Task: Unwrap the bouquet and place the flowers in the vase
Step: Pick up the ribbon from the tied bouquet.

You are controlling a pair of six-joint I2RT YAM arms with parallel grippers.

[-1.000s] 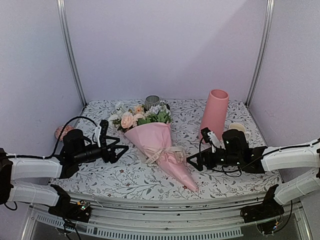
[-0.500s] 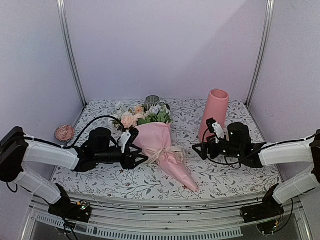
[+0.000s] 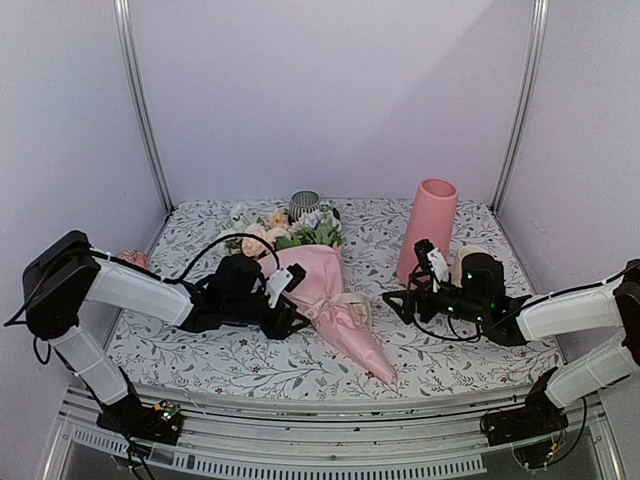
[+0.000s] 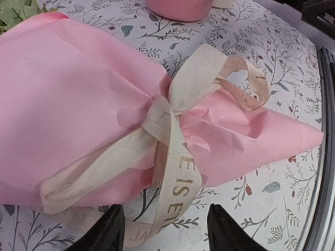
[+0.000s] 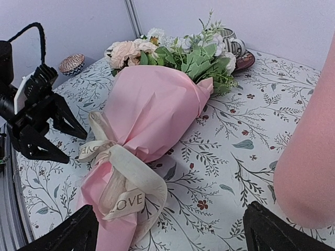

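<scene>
Now left fingers point(image 4: 112, 232) half-apart straddle the ribbon point(image 4: 178, 172) tail on the bouquet point(image 3: 318, 290); right fingers point(image 5: 65, 232) wide, empty. Risk: pinching paper point(image 4: 68, 94) too, dragging bouquet instead of untying.

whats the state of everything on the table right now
bouquet: lying on its side, wrapped
ribbon: tied in a bow
vase: upright, nothing sticking out of it
left gripper: open, a ribbon tail between the jaws
right gripper: open, holding nothing

The bouquet point(image 3: 320, 290) lies on the table point(image 3: 250, 360), the vase point(image 3: 428, 228) to its right.
</scene>
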